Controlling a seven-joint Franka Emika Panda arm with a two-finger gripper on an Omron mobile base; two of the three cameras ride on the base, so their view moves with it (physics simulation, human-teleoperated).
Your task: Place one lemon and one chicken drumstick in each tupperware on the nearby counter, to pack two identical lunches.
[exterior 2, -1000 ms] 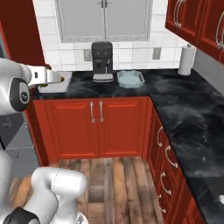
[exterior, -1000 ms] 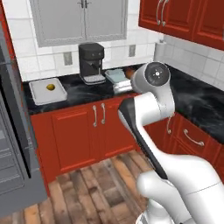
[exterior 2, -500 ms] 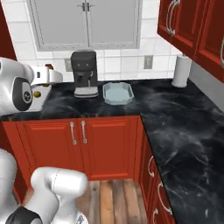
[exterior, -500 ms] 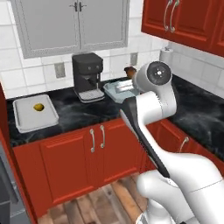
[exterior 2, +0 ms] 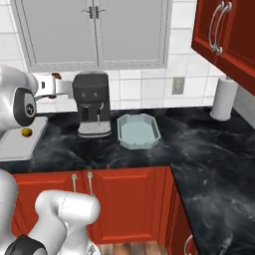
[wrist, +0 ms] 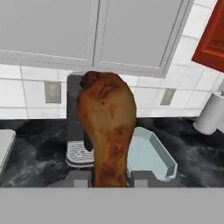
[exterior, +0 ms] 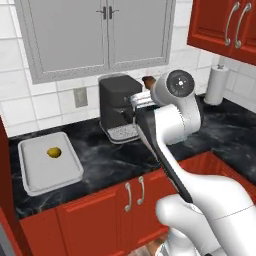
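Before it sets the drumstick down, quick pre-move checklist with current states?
1. Grip: gripper shut on the chicken drumstick, which stands up between the fingers. ok.
2. Pale blue tupperware: open and holding nothing, right of the coffee machine. ok.
3. Whitish-grey tupperware: holds one lemon, no drumstick. ok as a drop target.
4. Hand above a tray: it sits high, near the coffee machine, not over either tray. not ok.
5. Second lemon and second drumstick located: cannot tell.
6. Counter between the trays: only the coffee machine stands there. ok.
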